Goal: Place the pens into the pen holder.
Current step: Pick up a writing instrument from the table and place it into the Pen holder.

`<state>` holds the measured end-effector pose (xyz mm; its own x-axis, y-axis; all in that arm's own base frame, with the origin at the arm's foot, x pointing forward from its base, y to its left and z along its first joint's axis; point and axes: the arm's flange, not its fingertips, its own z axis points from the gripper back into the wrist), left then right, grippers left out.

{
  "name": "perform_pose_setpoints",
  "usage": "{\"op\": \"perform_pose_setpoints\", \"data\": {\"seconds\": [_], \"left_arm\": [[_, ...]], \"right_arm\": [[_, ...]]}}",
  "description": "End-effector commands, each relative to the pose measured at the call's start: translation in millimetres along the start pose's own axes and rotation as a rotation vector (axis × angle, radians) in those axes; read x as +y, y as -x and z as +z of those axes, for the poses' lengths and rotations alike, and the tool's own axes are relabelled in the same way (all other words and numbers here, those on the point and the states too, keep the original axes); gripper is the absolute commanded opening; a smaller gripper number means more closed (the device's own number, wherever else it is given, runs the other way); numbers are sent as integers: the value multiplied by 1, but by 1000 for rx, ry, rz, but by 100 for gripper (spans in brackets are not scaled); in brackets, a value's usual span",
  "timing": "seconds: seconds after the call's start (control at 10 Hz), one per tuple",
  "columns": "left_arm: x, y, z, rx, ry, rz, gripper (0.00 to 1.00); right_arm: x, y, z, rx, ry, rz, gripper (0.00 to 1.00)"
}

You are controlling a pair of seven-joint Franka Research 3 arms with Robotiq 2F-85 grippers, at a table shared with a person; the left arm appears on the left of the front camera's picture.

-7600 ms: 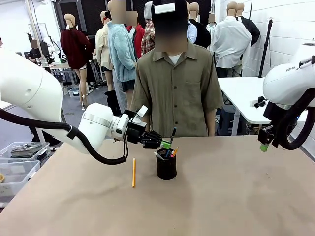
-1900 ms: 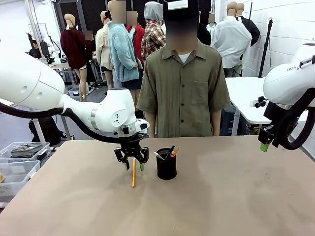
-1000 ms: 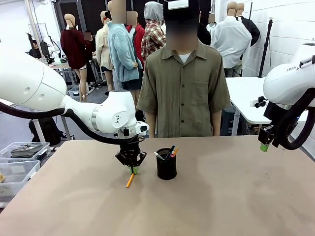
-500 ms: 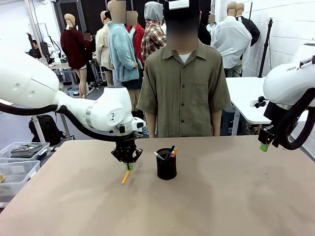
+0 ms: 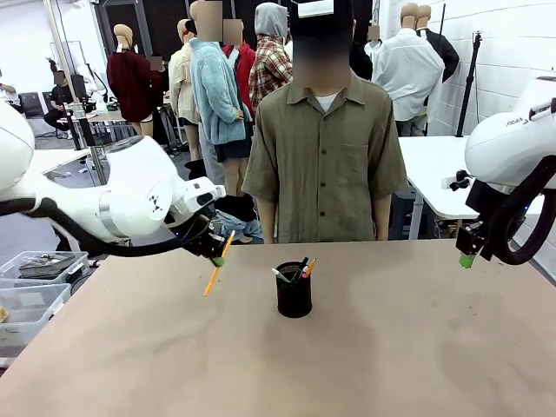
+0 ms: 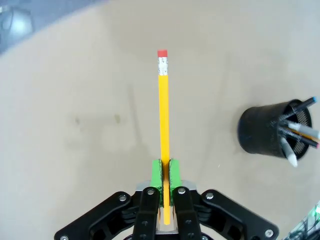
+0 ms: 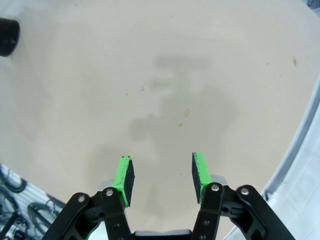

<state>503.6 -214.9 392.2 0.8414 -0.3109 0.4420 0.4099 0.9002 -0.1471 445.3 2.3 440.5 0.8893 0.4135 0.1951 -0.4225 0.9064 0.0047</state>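
Pencil (image 5: 216,263), long and yellow-orange with a red eraser end, is clamped between the green pads of the left tool (image 5: 218,259), which holds it tilted in the air above the counter (image 5: 391,347), to the left of the pen holder (image 5: 294,294) and apart from it. The black mesh pen holder stands upright near the counter's middle in front of the person (image 5: 324,130), with a dark blue pen (image 5: 301,264), a whitish one and an orange-tipped one already standing in it. The right tool (image 7: 162,177) hangs over bare counter at the right edge, its jaws parted and gripping nothing.
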Motion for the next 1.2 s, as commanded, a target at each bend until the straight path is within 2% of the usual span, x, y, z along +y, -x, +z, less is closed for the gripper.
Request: {"op": "perform_pose_setpoints", "data": {"seconds": [0.0, 0.3, 0.4, 0.8, 1.1], "left_arm": [[10, 19, 0, -115, 253, -137, 0], [3, 7, 3, -325, 383, -235, 0], [-2, 4, 3, -374, 371, -257, 0], [-24, -5, 2, -517, 496, -340, 0], [-42, -6, 11, -583, 562, -411, 0]], "right_arm": [[0, 2, -2, 2, 32, 12, 60], [0, 2, -2, 2, 32, 12, 60], [0, 2, -2, 2, 32, 12, 60], [0, 2, -2, 2, 32, 12, 60], [0, 2, -2, 2, 32, 12, 60]]}}
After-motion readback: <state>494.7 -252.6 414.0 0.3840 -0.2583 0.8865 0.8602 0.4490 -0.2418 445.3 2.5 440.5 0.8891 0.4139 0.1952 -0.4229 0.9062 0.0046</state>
